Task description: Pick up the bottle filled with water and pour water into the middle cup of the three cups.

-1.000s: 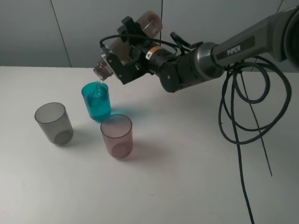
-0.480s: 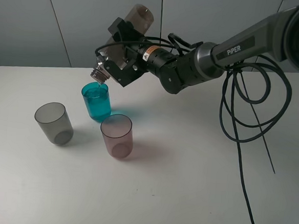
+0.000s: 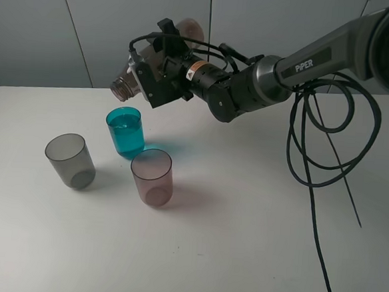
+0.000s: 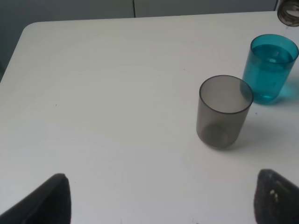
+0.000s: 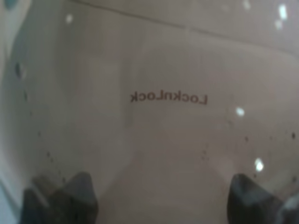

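Rolled back, right hand (image 3: 157, 71) holds the bottle (image 3: 125, 84) nearly level.

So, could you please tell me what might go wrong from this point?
1. The bottle lies almost level in the right tool, with its mouth raised above the middle cup. Leftover drops may miss the rim and land on the table.
2. The middle cup looks nearly full, so more pouring could overflow it.
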Controlling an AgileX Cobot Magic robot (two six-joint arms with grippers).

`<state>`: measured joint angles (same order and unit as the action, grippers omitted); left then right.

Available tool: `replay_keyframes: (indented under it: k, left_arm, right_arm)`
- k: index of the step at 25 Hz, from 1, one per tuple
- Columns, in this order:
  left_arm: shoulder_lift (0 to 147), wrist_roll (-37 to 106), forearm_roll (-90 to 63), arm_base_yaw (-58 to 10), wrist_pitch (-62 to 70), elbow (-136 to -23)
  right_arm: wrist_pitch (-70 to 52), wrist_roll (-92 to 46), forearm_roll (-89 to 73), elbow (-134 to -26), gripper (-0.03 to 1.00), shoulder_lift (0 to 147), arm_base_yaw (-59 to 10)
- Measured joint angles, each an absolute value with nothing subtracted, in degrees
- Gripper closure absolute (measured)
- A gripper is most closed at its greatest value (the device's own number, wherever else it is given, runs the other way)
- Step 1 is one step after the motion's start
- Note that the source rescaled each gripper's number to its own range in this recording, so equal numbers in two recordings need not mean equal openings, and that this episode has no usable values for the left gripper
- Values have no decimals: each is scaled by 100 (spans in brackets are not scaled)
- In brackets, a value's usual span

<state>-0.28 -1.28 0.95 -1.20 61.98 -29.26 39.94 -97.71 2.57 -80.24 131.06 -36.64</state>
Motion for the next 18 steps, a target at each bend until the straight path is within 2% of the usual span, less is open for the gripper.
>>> replay_keyframes:
  k: [4,11,14,18]
  left_arm:
    - [-28,-128,95,-120,6198,-2926]
    - [-28,-128,95,-120,6198,-2926]
    - [-28,-128,95,-120,6198,-2926]
    - [-28,-128,95,-120,6198,-2926]
  right_arm:
    - [3923,-8709,0,-7854,97,13048,-3664]
    - [3823,-6463,-76,-6794,97,12240,-3628]
    - [3823,-5012,92,-6286,97,11866,-3430]
    - [4013,-2371,773,-5761,97,11548,-2943]
